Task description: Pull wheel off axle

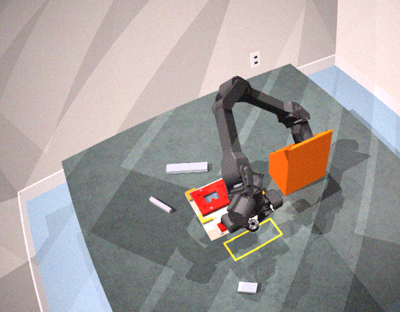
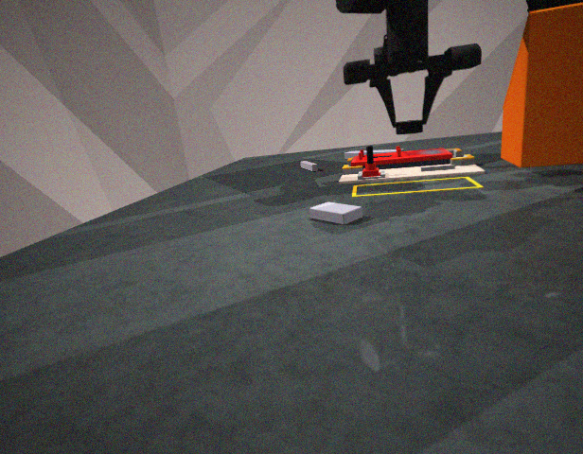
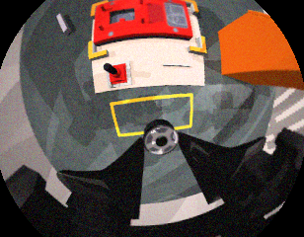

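You are holding the wheel (image 2: 409, 127) pinched between the half-open jaws, high in the upper right of the exterior frame, well above the tabletop (image 2: 233, 293). The wrist view is showing it over the lower edge of the marked area (image 3: 152, 115), while the exterior view is showing the bare axle (image 2: 369, 154) standing left of it. In the top view the wheel is plainly visible at the tip of the gripper.

Top looks down obliquely, exterior low across table, wrist straight down.
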You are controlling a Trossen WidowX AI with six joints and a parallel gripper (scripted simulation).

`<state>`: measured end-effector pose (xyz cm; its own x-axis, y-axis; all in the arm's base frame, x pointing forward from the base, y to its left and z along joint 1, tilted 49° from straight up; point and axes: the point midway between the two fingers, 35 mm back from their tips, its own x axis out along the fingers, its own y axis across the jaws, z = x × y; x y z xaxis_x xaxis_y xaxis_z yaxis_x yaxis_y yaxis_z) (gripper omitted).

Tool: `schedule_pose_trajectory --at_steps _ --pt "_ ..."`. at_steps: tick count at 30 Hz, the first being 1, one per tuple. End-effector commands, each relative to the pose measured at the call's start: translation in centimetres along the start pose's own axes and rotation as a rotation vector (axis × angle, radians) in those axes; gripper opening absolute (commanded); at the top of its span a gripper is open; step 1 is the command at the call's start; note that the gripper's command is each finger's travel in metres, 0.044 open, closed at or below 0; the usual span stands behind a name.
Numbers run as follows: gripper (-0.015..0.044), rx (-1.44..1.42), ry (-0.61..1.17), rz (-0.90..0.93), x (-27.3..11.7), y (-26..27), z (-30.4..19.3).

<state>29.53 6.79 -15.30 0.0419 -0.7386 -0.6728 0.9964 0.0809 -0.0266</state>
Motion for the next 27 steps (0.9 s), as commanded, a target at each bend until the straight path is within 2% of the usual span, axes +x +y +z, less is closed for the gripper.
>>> schedule_pose_trajectory --at_steps 1,14,18,27 --pt "0.0000 -0.008 -0.007 -0.004 0.9 -0.2 0.0" --pt "0.0000 -0.009 -0.011 -0.005 8.7 -0.3 0.2" --pt "0.0000 -0.009 -0.012 -0.005 9.1 -0.3 0.2" --pt "0.0236 -0.005 -0.007 -0.010 8.6 -0.3 0.2"
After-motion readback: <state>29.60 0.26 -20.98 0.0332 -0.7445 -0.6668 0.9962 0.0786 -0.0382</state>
